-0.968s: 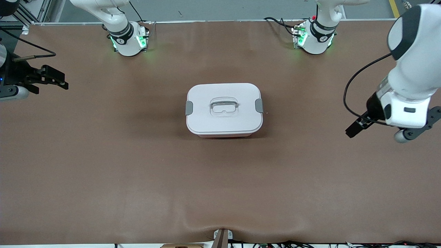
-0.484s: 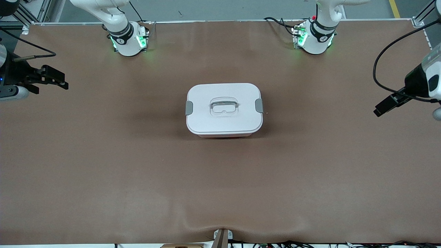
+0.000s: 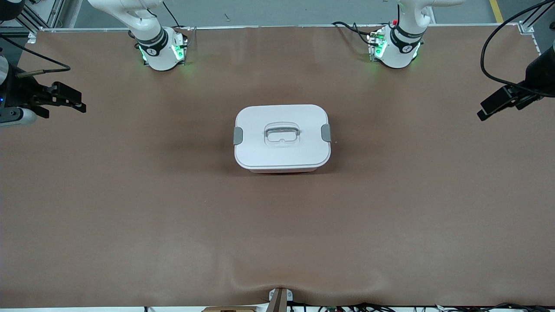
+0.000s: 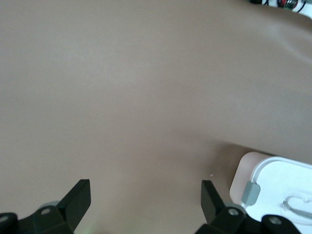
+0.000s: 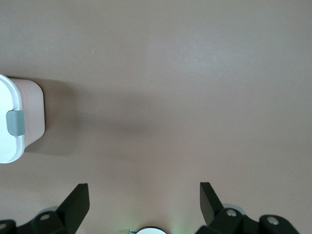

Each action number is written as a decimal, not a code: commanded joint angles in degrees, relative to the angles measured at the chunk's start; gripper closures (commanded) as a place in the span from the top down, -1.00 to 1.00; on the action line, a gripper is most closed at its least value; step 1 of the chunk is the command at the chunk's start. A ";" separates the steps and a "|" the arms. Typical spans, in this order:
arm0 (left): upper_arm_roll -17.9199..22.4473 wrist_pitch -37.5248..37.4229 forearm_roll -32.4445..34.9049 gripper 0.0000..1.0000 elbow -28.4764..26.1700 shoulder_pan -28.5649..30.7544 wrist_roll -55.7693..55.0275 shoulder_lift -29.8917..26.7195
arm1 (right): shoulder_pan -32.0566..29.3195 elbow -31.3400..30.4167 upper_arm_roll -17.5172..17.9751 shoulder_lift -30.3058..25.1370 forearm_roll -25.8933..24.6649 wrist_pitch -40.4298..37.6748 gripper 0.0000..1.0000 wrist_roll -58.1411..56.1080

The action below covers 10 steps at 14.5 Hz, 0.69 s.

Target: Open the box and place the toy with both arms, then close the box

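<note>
The box (image 3: 282, 138) stands shut in the middle of the table, its white lid on, both grey clips (image 3: 238, 135) down and the clear handle (image 3: 282, 133) on top. The toy is out of view. My left gripper (image 3: 484, 112) hangs open and empty over the table's edge at the left arm's end, well apart from the box. My right gripper (image 3: 80, 102) hangs open and empty at the right arm's end. The left wrist view shows the open left gripper (image 4: 145, 195) over bare table and a corner of the box (image 4: 278, 190). The right wrist view shows the open right gripper (image 5: 144, 197) and the box's end (image 5: 22, 122).
The brown table mat (image 3: 173, 216) has a raised wrinkle near its front edge (image 3: 277, 286). The two arm bases (image 3: 162, 50) glow green along the back edge. Cables (image 3: 351, 28) lie by the left arm's base.
My left arm has swung away from the box toward its own end of the table and toward the robots' side. The right arm and the box have not moved.
</note>
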 commanded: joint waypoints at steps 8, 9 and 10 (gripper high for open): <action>2.87 -3.50 -0.28 1.00 -3.95 -0.15 11.54 -5.41 | 0.22 0.09 -0.20 -0.09 0.32 -0.34 1.00 -0.17; 2.87 -3.50 -0.20 1.00 -4.65 -0.15 11.54 -5.85 | 0.22 0.09 -0.20 -0.09 0.32 -0.34 1.00 -0.17; 2.79 -3.41 -0.19 1.00 -5.52 -0.24 11.54 -6.46 | 0.22 0.09 -0.20 -0.09 0.32 -0.34 1.00 -0.17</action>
